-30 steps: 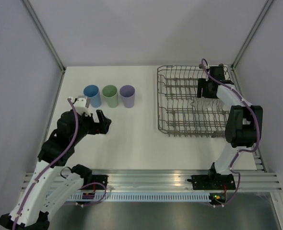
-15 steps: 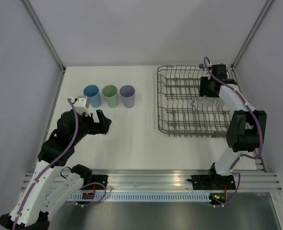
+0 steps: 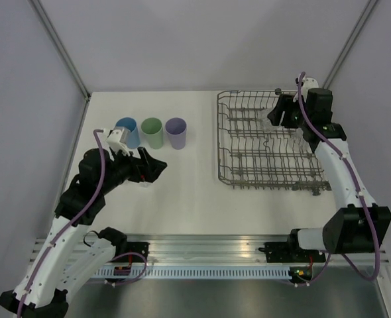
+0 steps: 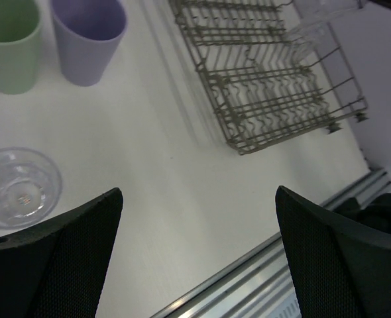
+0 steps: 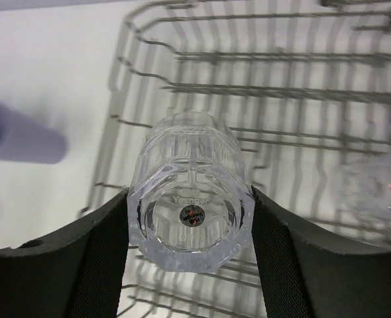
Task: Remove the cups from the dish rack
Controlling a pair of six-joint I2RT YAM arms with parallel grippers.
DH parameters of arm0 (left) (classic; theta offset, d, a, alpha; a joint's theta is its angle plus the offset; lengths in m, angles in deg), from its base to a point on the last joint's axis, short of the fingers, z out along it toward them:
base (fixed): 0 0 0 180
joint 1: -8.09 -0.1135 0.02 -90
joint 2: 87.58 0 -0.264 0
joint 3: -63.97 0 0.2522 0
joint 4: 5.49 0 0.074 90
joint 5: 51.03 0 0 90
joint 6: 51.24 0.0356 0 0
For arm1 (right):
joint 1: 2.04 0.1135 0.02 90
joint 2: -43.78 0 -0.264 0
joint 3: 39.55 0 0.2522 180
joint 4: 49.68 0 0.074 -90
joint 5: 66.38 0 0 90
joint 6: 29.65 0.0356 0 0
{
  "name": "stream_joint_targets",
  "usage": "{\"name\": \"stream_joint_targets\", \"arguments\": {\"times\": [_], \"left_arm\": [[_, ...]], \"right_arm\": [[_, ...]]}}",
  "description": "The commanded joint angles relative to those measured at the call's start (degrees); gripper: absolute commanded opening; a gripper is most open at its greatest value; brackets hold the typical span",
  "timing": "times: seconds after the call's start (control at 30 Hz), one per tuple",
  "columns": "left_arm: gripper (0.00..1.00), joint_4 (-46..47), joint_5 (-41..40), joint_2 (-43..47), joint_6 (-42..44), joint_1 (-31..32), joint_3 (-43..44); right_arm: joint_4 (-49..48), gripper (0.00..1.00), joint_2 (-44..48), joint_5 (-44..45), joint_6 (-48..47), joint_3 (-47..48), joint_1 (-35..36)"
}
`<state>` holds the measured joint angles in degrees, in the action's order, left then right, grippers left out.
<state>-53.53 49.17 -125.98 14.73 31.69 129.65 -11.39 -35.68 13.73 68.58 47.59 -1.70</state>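
Note:
My right gripper (image 3: 278, 114) is shut on a clear glass (image 5: 190, 199) and holds it on its side above the far right of the dish rack (image 3: 220, 139). The rack's wires show below the glass in the right wrist view (image 5: 182, 57). A second clear glass (image 5: 381, 189) rests in the rack to the right. Blue (image 3: 128, 131), pale green (image 3: 152, 131) and lilac (image 3: 175, 132) tumblers stand upright in a row on the table. My left gripper (image 4: 199, 191) is open and empty above the table. A clear glass (image 4: 16, 187) stands upright just left of it.
The rack (image 4: 248, 106) lies on the right half of the white table. An aluminium rail (image 3: 209, 248) runs along the near edge. Grey walls close the left, far and right sides.
My right gripper has risen from inside the rack with the clear glass in it. My left gripper has lifted and swung a little to the right.

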Motion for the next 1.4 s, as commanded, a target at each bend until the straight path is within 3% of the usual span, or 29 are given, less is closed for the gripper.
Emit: {"name": "stream_joint_targets", "arguments": {"times": [0.0,0.17,0.23,0.4,0.5,0.8,0.9,1.0,1.1,1.23,1.37], "left_arm": [[1.0,11.7,11.8,-2.0,-8.5,0.0,0.6],[1.0,30.0,21.3,-4.4,-19.6,0.7,-3.8],[1.0,36.4,22.8,-5.1,-24.1,1.9,-6.3],[1.0,56.9,24.1,-6.3,-32.2,5.0,-11.9],[1.0,62.8,23.1,-7.8,-34.5,6.7,-13.4],[0.96,67.9,18.8,-9.6,-34.9,10.3,-12.7],[0.91,70.0,19.2,-11.2,-35.6,11.4,-12.3],[0.82,71.7,19.1,-12.2,-35.7,13.5,-12.0],[0.67,72.7,19.2,-12.4,-35.6,14.7,-11.8],[0.25,71.9,19.0,-11.7,-34.9,15.2,-11.8],[0.02,70.3,18.7,-11.1,-34.2,15.2,-12.0]], "right_arm": [[-12.7,0.44,8.5,-17.3,7.0,-5.8,2.6],[-26.9,0.43,16.1,-27.8,18.3,-14.5,4.5],[-29.5,0.43,18.5,-30.2,20.6,-16.1,5.5],[-50.2,0.43,22.3,-37.2,36.3,-24.1,8.7],[-58.2,0.43,23.8,-37.7,41.3,-26.4,12.2],[-63.0,0.42,24.4,-35.8,43.6,-27.6,21.2],[-62.8,0.42,24.2,-34.6,42.5,-28.0,24.1],[-61.5,0.42,23.7,-33.4,40.5,-28.2,26.1],[-60.2,0.41,23.4,-33.0,39.1,-27.9,26.9],[-59.5,0.42,23.2,-32.6,37.8,-27.9,26.9],[-59.3,0.41,23.0,-32.1,37.2,-28.3,27.0]]}}
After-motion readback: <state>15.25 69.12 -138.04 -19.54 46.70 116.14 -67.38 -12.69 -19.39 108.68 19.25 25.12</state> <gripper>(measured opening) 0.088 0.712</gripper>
